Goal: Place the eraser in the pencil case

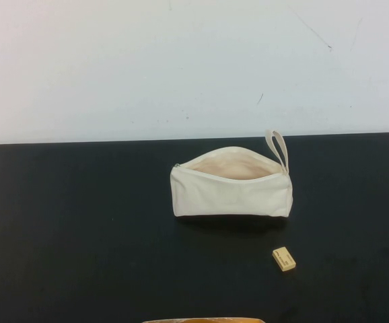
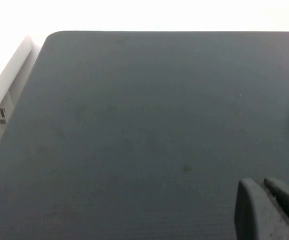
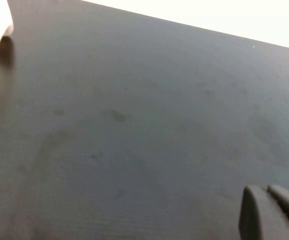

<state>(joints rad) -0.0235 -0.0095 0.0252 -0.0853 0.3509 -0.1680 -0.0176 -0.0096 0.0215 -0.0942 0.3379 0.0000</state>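
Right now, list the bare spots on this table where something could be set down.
Free: the wide stretch of black table left of the pencil case, and the right side beyond it. Tighter between case and eraser. Left end effector and right end effector sit over bare tabletop.

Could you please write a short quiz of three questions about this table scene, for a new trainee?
1. True or false: the pencil case is zipped shut.
2. Where does the eraser lie? A) inside the case B) on the table, nearer the robot than the case C) on the strap
3. Does the left gripper or right gripper hold anything?

Key: 1. False, it gapes open, the peach lining showing. 2. B. 3. No; both wrist views show each gripper shut, over bare table.
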